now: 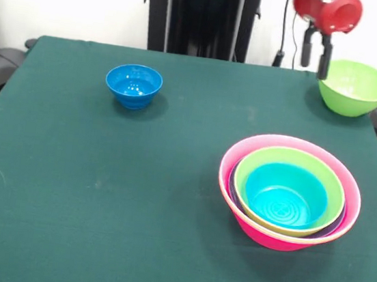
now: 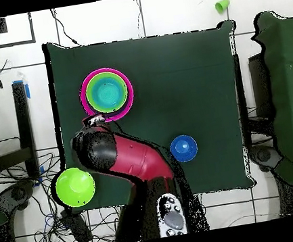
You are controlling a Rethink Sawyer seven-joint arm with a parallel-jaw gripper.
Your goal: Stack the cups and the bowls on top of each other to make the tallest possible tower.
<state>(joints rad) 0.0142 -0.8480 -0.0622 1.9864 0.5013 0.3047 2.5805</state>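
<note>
The tower [image 1: 289, 192] stands at the near right of the table: a big pink bowl outermost, a green bowl [image 1: 289, 188] in it and a blue bowl [image 1: 285, 194] innermost, with a purple rim just showing between. It also shows in the overhead view [image 2: 107, 93]. A loose green bowl [image 1: 355, 86] sits at the far right corner. A small blue bowl [image 1: 133, 85] sits at the far left. My gripper [image 1: 316, 57] hangs open and empty just left of the loose green bowl. A light-green cup [image 2: 222, 5] lies on the floor. The orange tumbler is out of view.
The green table [image 1: 99, 192] has its right edge close to the loose green bowl [image 2: 75, 186]. The arm [image 2: 124, 158] reaches across the table's edge by the robot's base. Cables lie on the floor around the pedestal.
</note>
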